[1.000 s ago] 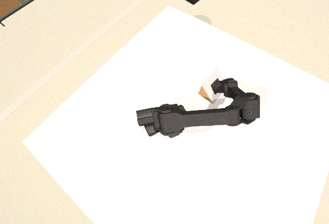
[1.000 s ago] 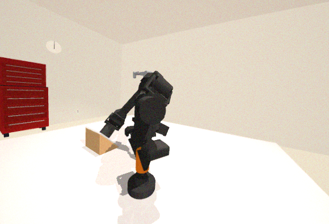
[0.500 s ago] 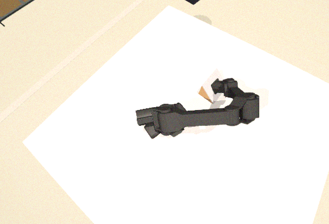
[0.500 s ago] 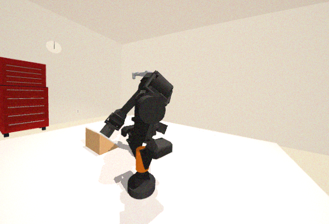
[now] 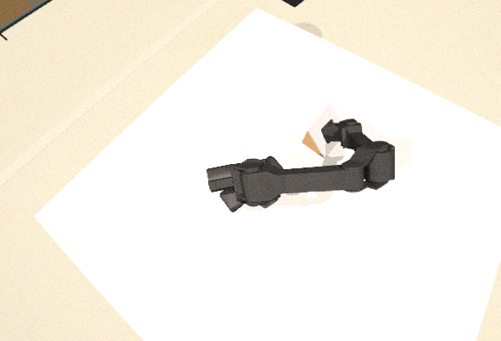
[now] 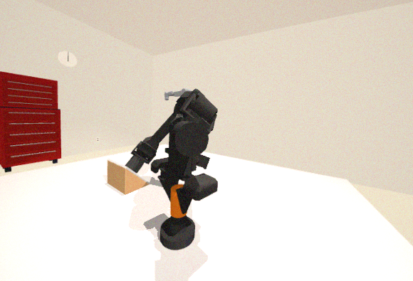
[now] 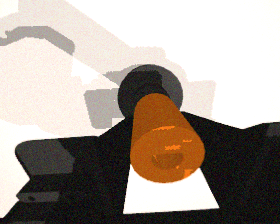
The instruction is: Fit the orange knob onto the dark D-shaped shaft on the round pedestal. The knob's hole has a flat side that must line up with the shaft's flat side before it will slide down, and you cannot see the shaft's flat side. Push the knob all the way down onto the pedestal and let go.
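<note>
The orange knob [image 6: 176,203] [image 7: 163,132] is upright or nearly so, directly above the round dark pedestal [image 6: 177,240] [image 7: 175,92]. My gripper [image 6: 179,202] [image 7: 155,118] is shut on the knob, with a black finger on either side. In the exterior view, a short dark part shows between the knob's lower end and the pedestal's wide body, so the knob is not against that body. The hole's flat side and the shaft's flat side are hidden, and how far the shaft enters the knob cannot be told. In the top view the arm hides the knob and pedestal.
A wooden wedge-like block [image 5: 312,142] [image 6: 116,177] with a pale top is on the white table [image 5: 216,275] [image 6: 71,241], close to the dark far part of the arm [image 5: 341,130] [image 6: 142,152]. A red drawer cabinet [image 6: 30,127] is beyond the table.
</note>
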